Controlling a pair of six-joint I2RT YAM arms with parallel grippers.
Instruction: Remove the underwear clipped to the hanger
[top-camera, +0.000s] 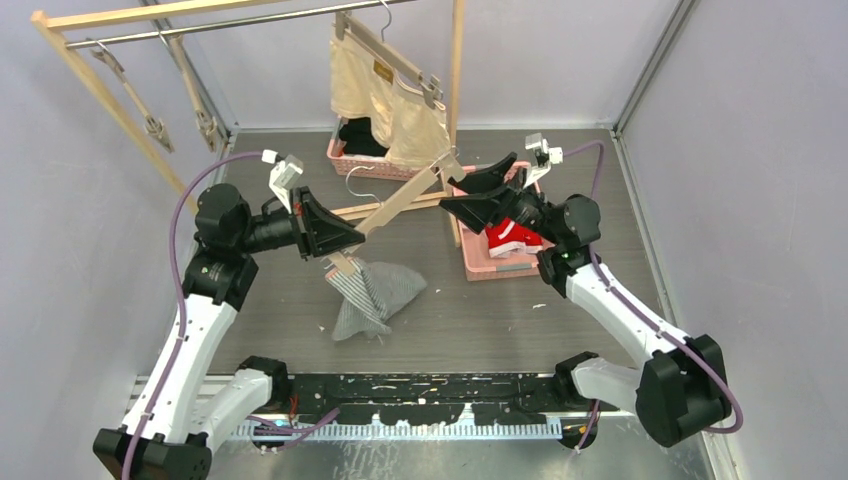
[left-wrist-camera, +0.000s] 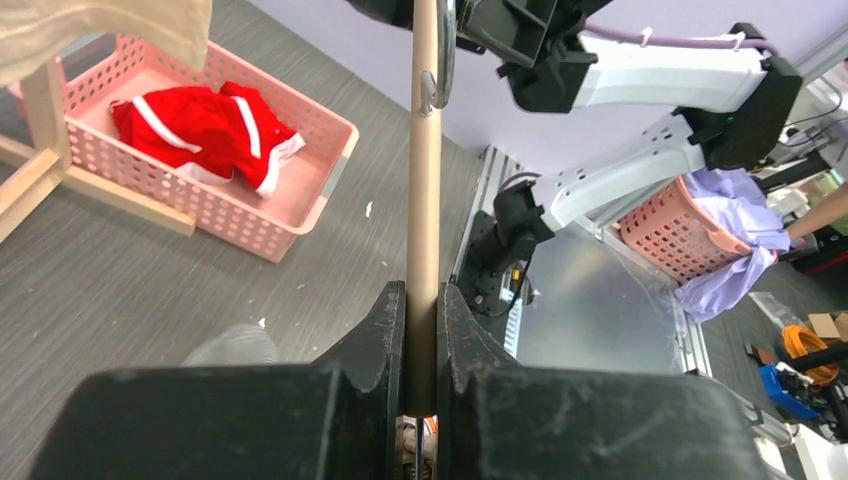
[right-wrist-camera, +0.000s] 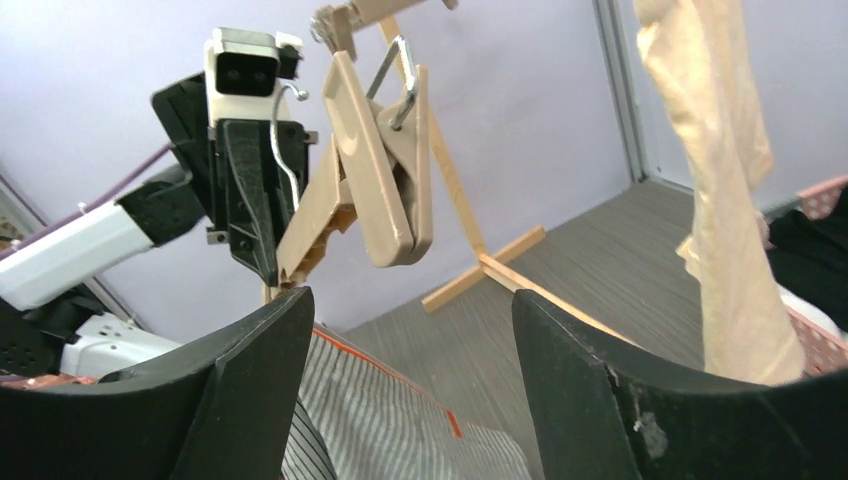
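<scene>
Your left gripper (left-wrist-camera: 424, 300) is clamping shut on the bar of the tan wooden clip hanger (top-camera: 400, 205), which is slanting up toward two o'clock in the top view. The grey-and-white fine-striped cloth underwear (top-camera: 372, 295) is hanging from the hanger's lower clip at seven o'clock of that gripper, its bottom resting on the grey table (top-camera: 300, 320). Your right gripper (top-camera: 455, 190) is standing with jaws spread wide and nothing between them, just beside the hanger's upper clip (right-wrist-camera: 385, 170). At three o'clock, the bright red underwear with white trim (top-camera: 510, 238) is lying in the pink plastic basket (top-camera: 480, 262). At twelve o'clock, the plain beige underwear (top-camera: 385, 100) is hanging clipped to a second hanger (top-camera: 390, 55).
</scene>
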